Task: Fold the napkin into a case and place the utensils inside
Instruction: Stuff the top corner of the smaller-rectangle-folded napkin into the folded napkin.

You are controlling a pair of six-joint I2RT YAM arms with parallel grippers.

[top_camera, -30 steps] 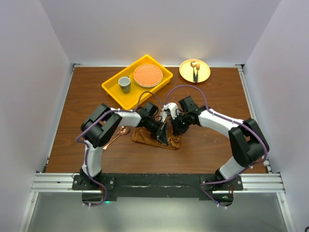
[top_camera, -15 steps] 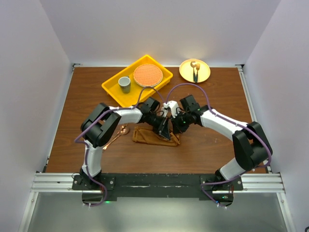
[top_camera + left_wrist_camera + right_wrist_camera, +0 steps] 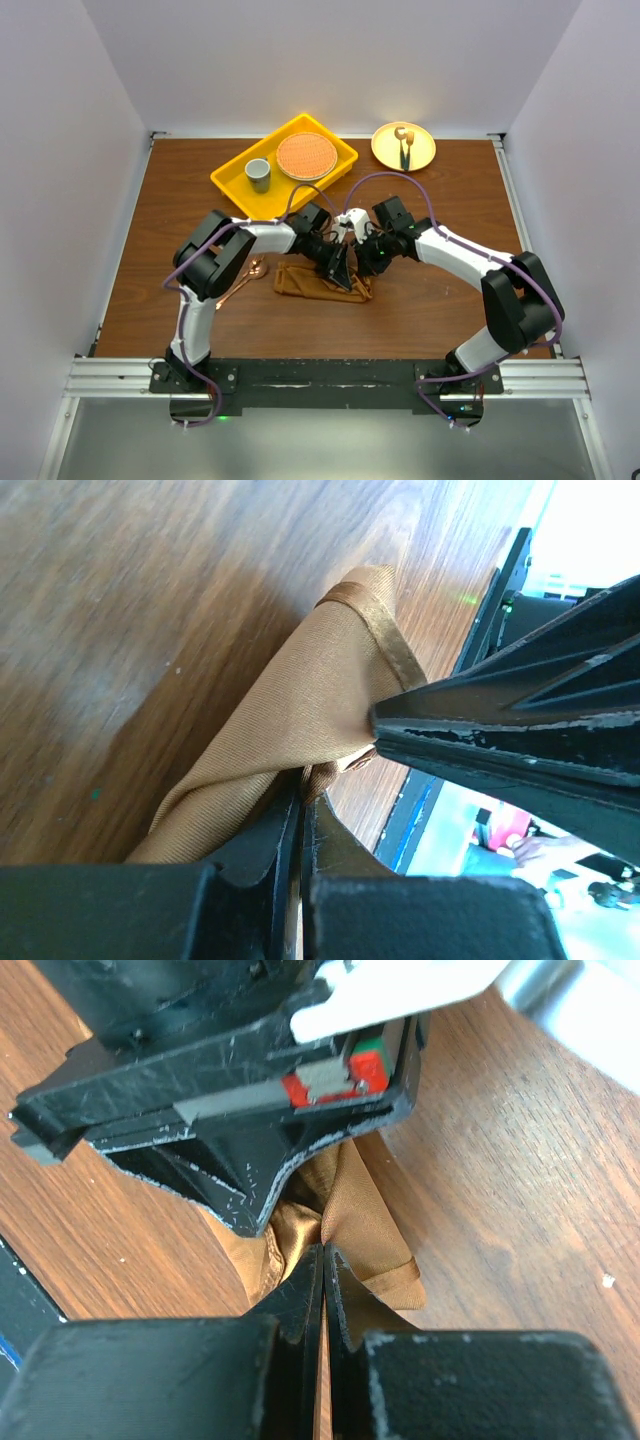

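Note:
The rust-brown napkin (image 3: 305, 284) lies bunched into a narrow strip at mid-table, its right end raised where both grippers meet. My left gripper (image 3: 341, 270) is shut on a fold of the napkin (image 3: 290, 705), with cloth pinched at its tips (image 3: 303, 798). My right gripper (image 3: 358, 264) faces it and is shut on the same end of the napkin (image 3: 375, 1225), close against the left gripper's body (image 3: 220, 1110). The copper spoon (image 3: 251, 271) lies on the table left of the napkin, partly under my left arm.
At the back stands a yellow tray (image 3: 232, 186) with a grey cup (image 3: 258, 174) and an orange round plate (image 3: 305, 156). A yellow plate (image 3: 422, 160) at the back right carries a dark-handled utensil (image 3: 404, 150).
My left gripper has shifted slightly toward the far side while holding the napkin's right end. The cloth has drawn in with it.

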